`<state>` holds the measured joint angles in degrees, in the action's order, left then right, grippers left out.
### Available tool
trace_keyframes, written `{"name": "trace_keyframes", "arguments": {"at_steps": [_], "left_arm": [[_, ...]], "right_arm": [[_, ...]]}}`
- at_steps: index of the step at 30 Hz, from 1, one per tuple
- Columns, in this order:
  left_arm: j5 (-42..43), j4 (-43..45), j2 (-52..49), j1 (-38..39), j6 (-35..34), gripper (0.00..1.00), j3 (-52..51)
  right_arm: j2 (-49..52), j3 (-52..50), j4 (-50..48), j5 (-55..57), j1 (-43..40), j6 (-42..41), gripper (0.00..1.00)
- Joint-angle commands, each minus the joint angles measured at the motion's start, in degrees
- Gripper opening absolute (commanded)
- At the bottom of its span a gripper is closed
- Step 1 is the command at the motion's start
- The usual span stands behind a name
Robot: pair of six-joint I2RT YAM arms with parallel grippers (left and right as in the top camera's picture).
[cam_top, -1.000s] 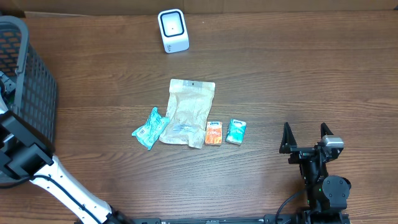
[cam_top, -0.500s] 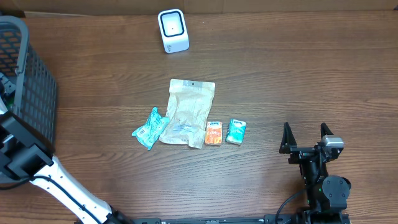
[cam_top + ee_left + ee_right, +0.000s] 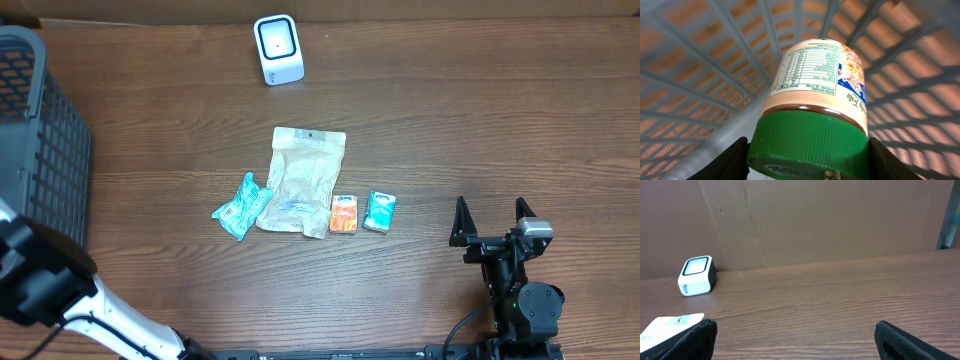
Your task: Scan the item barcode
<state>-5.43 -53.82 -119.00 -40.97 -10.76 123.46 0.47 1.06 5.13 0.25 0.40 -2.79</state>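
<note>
Starting at the left edge, we see the grey mesh basket (image 3: 40, 130) filling that side of the wooden table (image 3: 500, 100), its rim running out of frame. The white left arm (image 3: 90, 305) crosses the corner below it. Inside the basket, lattice walls crowd close around the left gripper (image 3: 807, 162).

Mid-table sits a tight cluster: a teal packet (image 3: 241, 206) touching a whitish paper pouch (image 3: 303, 180), then an orange mini pack (image 3: 344, 214) and a teal mini pack (image 3: 380, 211) just beside each other. Bare wood lies between this cluster and the barcode scanner (image 3: 278, 48) at the far edge. More lies across the right half, where the right gripper (image 3: 490, 207) stands near the front edge with its jaws spread wide around nothing.

The jar (image 3: 815, 80) is inside the basket, lid toward the wrist camera. The left fingers (image 3: 732, 162) sit against both sides of the lid (image 3: 805, 145) with no gap showing — a pinch on the jar, well apart from the scanner.

The jar is round and pale with a printed nutrition label, and its lid is ridged green plastic. The scanner is a rounded white block with a dark face, and the pouch is crinkled paper.
</note>
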Motion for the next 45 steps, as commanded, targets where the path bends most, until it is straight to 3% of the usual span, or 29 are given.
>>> {"name": "trace_keyframes", "arguments": {"at_steps": [1, 19, 30, 45], "left_arm": [[2.78, -0.50, 5.38, -0.20, -1.84, 0.48, 1.31], [8.98, -6.95, 19.06, -0.15, -4.92, 0.49, 1.31], [19.80, -10.16, 25.42, 0.66, -6.25, 0.47, 1.31], [21.99, -18.47, 29.14, 10.86, -5.95, 0.46, 1.31]], "right_arm": [[-0.31, -0.59, -0.31, 0.28, -0.13, 0.28, 1.00], [-0.31, -0.59, -0.31, 0.28, -0.13, 0.28, 1.00], [-0.31, -0.59, -0.31, 0.28, -0.13, 0.28, 0.99], [-0.31, -0.59, -0.31, 0.28, -0.13, 0.28, 1.00]]}}
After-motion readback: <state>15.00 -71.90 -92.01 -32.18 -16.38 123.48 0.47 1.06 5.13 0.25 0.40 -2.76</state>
